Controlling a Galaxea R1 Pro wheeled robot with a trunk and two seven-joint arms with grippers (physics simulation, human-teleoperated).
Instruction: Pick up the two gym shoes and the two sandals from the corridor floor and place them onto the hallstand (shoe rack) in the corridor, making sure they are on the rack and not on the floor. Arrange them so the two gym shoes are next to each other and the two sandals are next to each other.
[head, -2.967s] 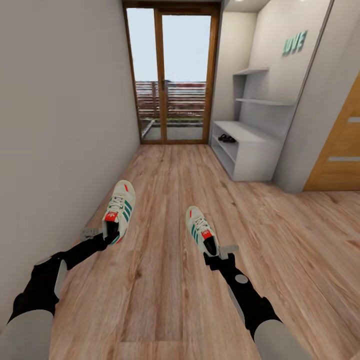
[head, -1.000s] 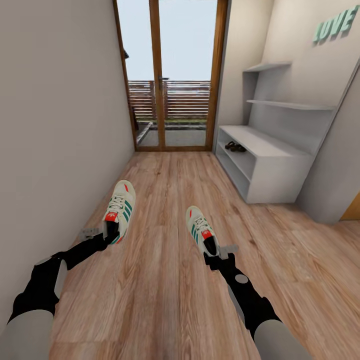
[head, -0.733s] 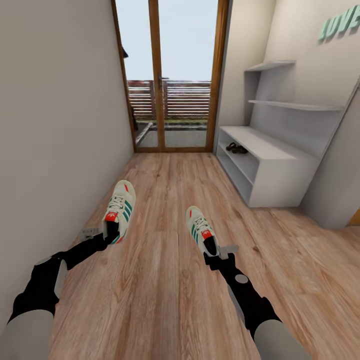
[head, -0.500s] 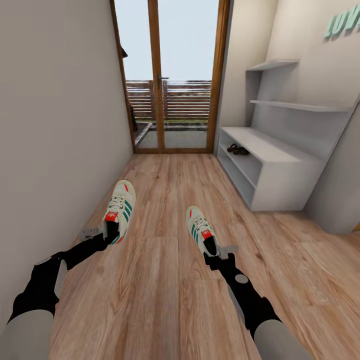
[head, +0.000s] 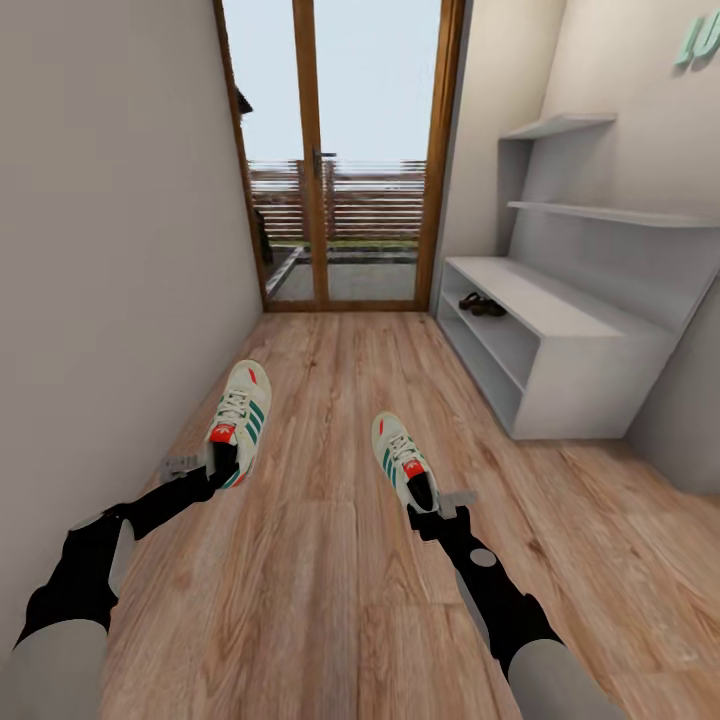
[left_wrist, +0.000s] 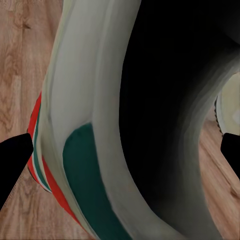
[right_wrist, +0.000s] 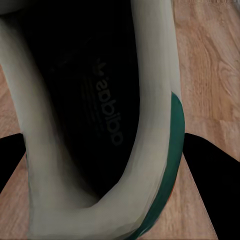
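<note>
I hold one white gym shoe (head: 238, 420) with green stripes above the corridor floor (head: 330, 560), my left gripper (head: 220, 468) shut on its heel. My right gripper (head: 424, 500) is shut on the heel of the other gym shoe (head: 400, 455). Close up, the left wrist view looks into the first shoe's dark opening (left_wrist: 170, 120) and the right wrist view shows the second shoe's collar (right_wrist: 155, 125). The two dark sandals (head: 482, 303) lie side by side on the lower shelf of the pale-grey hallstand (head: 570, 340), ahead on the right.
A grey wall (head: 110, 260) runs close along my left. Glass doors with wood frames (head: 335, 160) close the corridor's far end. Two upper shelves (head: 600, 212) stick out from the hallstand's back panel, with a mint letter (head: 700, 40) at the picture's edge.
The whole view has shifted: the hallstand and the doors look nearer and the hallstand has slid to the right. Both arms hold the shoes in the same pose.
</note>
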